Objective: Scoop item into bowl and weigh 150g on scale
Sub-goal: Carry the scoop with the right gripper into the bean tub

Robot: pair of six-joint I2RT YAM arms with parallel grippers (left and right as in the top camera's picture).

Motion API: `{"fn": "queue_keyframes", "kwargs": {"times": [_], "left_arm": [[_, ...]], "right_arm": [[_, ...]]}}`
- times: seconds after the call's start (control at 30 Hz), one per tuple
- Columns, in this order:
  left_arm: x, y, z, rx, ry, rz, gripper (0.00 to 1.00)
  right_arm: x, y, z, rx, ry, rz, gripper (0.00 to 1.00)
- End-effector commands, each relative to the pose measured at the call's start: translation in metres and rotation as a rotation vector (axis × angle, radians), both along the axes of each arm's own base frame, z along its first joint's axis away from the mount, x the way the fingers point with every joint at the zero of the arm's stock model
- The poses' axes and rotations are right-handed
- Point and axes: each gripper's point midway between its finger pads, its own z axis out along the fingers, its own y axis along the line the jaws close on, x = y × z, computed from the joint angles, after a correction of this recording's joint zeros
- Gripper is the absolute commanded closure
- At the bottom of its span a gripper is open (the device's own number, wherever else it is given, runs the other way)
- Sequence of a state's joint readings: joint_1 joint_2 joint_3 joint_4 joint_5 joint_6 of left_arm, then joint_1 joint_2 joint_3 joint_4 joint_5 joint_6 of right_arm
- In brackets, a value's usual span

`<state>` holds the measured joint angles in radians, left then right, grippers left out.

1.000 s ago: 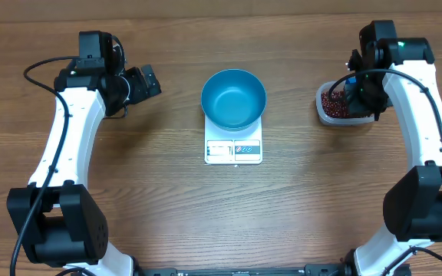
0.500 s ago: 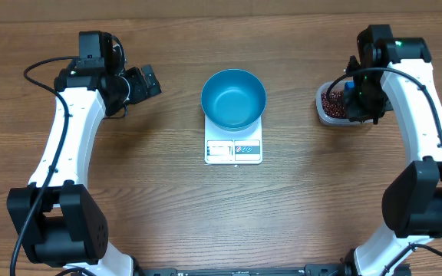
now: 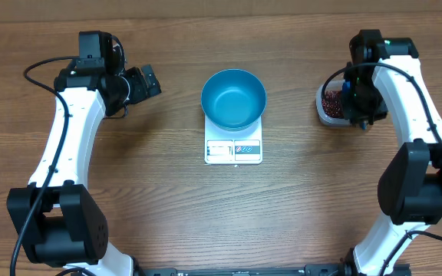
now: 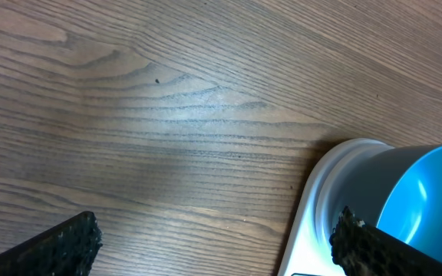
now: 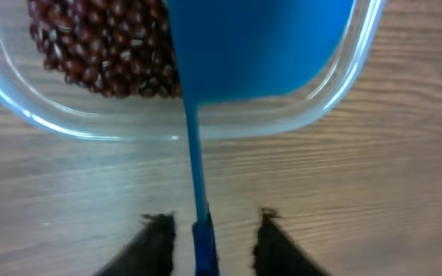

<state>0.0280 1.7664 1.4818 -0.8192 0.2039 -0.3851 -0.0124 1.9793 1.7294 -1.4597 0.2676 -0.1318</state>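
Beans [image 5: 98,46], small, oval and dark red-brown, are heaped in a clear plastic tub [image 5: 52,123] at the right of the wooden table [image 3: 159,192]. A blue scoop [image 5: 259,46] is seen in the same tub beside the heap. Its thin handle [image 5: 195,169] runs out over the rim and between the fingers of the right gripper [image 5: 209,234]. The jaws are parted, with a clear gap on one side of the handle, so it is not pinched. The deep blue bowl [image 3: 233,98] is set on the white scale [image 3: 233,149] at the table's middle, well apart from the tub, and only its bare inside is shown. The left gripper [image 4: 217,244] is held wide open over bare wood beside the scale. Compared with a second ago, the right arm's wrist has been shifted slightly toward the tub's near side. The bowl, the scale and the left arm are unchanged.
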Motion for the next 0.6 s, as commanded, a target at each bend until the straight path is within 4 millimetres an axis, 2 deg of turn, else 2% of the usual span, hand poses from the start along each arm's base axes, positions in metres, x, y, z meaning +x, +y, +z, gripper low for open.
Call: {"fn": "queue_keyframes", "kwargs": {"times": [0.0,0.1,0.27,0.33,0.37,0.43,0.5,0.57], "left_arm": [[0.002,0.001,0.016,0.022,-0.045,-0.013,0.00],[0.002,0.001,0.016,0.022,-0.045,-0.013,0.01],[0.002,0.001,0.016,0.022,-0.045,-0.013,0.01],[0.002,0.001,0.016,0.022,-0.045,-0.013,0.01],[0.002,0.001,0.016,0.022,-0.045,-0.013,0.00],[0.002,0.001,0.016,0.022,-0.045,-0.013,0.00],[0.002,0.001,0.016,0.022,-0.045,-0.013,0.00],[0.002,0.001,0.016,0.022,-0.045,-0.013,0.01]], "right_arm": [[0.017,-0.002,0.020,-0.015,-0.081,-0.033,0.52],[0.024,0.000,0.042,0.001,-0.148,-0.038,0.39],[0.026,0.010,0.103,0.060,-0.341,-0.051,0.34],[0.018,0.018,0.135,0.114,-0.440,-0.044,0.32],[0.008,0.023,0.160,0.161,-0.520,-0.067,0.30],[-0.006,0.028,0.185,0.206,-0.605,-0.075,0.28],[-0.016,0.028,0.202,0.213,-0.681,-0.088,0.27],[-0.025,0.028,0.207,0.218,-0.753,-0.112,0.27]]}}
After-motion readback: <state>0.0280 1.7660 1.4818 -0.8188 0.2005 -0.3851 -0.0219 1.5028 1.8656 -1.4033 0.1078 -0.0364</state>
